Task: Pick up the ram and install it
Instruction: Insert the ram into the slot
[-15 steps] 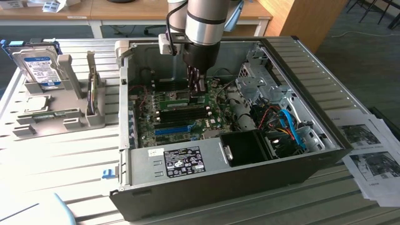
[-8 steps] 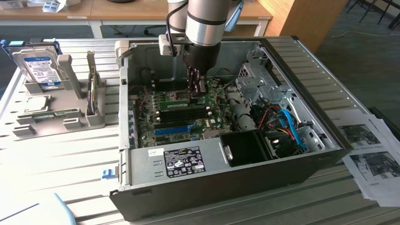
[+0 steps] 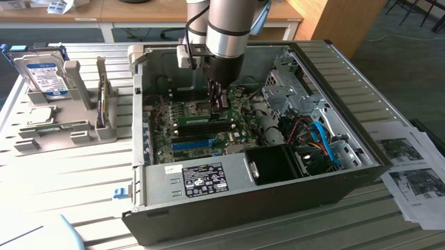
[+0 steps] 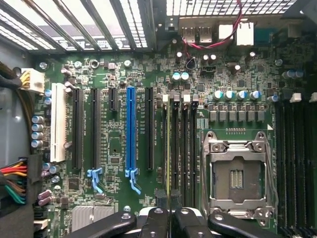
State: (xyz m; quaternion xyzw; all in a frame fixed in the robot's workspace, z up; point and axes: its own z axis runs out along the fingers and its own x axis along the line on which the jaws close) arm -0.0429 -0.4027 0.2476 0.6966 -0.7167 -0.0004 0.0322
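Gripped the ram [image 4: 168, 148] edge-on between narrowly closed gripper [image 4: 168, 204] fingers — lined up among the black slots [image 4: 179, 148] on the green motherboard [image 4: 114, 148], near the empty processor socket [image 4: 237, 178]. Positioned inside the open computer case [image 3: 230, 208], well apart from the hard drive [image 3: 43, 75] outside.

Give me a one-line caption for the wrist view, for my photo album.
Gripper clasping the thin green ram edge-on among the black memory slots, beside the empty CPU socket.

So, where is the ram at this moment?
In the wrist view the ram stands edge-on in the claw, at the memory slots between the blue slot and the CPU socket.
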